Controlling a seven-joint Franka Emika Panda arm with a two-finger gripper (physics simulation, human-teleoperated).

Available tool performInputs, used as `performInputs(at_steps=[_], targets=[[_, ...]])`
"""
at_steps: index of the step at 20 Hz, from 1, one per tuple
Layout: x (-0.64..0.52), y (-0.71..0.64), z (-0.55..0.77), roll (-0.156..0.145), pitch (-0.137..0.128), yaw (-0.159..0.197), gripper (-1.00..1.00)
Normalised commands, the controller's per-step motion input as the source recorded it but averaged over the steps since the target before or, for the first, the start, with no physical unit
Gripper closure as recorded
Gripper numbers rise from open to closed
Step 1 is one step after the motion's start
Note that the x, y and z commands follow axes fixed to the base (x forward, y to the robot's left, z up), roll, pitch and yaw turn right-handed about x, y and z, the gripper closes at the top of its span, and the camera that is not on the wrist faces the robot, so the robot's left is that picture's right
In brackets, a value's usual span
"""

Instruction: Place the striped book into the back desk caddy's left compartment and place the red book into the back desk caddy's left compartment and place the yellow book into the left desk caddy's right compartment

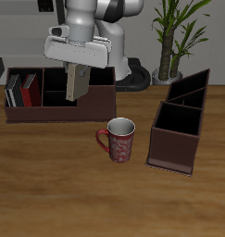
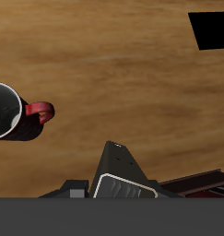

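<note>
**Exterior view: hand over the back caddy, two books filed**

Exterior view of a brown wood-grain bench point(image 1: 49, 190), bare across its front part. Behind it, a pale grey wall and a potted plant point(image 1: 174, 32) with long green leaves at the bench's back edge.

Along the back, the back desk caddy point(image 1: 91, 109), dark maroon, open-topped and split into compartments. In its left compartment, the striped book point(image 1: 12, 90) and the red book point(image 1: 30, 90), both upright, side by side and touching. Nearer the other side of the bench, the left desk caddy point(image 1: 174, 148), same dark colour, set end-on to the front edge, well apart from the back caddy. Between the two caddies, nearer the front, a red patterned mug point(image 1: 119, 141), upright, handle toward the back caddy.

Above the back caddy's middle, the hand point(image 1: 75, 93), pointing down from the white arm. Below it, a pale oblong reaching the caddy's rim: fingers or a held thing, cannot tell, so cannot tell the opening either. No clear sight of the yellow book.

Wrist view onto the same wood grain, with the mug point(image 2: 7, 112) seen from above and a dark wedge close to the lens.
</note>
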Motion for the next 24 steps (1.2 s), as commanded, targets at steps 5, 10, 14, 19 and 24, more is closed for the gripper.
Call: performInputs(at_steps=[5, 10, 14, 19, 24], targets=[[-0.05, 0.37, 0.25, 0.006, -0.01, 0.004, 1.0], [0.04, 0.54, 0.15, 0.038, 0.017, 0.023, 1.0], [0.16, 0.61, 0.17, 0.029, 0.021, 0.025, 1.0], [0.09, 0.44, 0.17, 0.019, 0.005, 0.004, 1.0], [0.14, 0.67, 0.08, 0.058, 0.025, 0.025, 1.0]])
